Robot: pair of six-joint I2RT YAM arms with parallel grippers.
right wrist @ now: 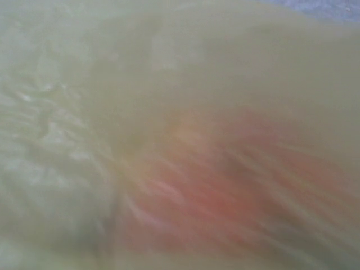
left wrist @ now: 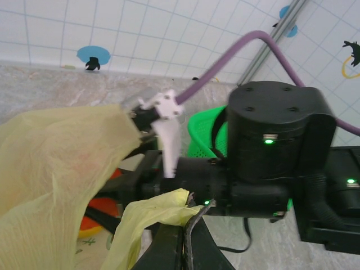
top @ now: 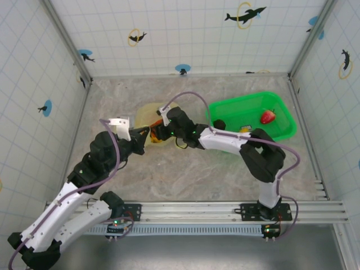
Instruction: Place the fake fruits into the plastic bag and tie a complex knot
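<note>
The yellow-green plastic bag lies at mid-table, its film filling the left of the left wrist view. My left gripper is shut on a bunched fold of the bag's rim. My right gripper reaches into the bag's mouth from the right. Its dark fingers stand apart, with an orange fruit between and behind them. They do not grip it. Close to the right wrist camera, blurred bag film covers a reddish fruit.
A bright green basket stands at the right, holding a red fruit and a dark fruit. Its mesh wall shows behind the right arm. Tiled walls close in the back and both sides.
</note>
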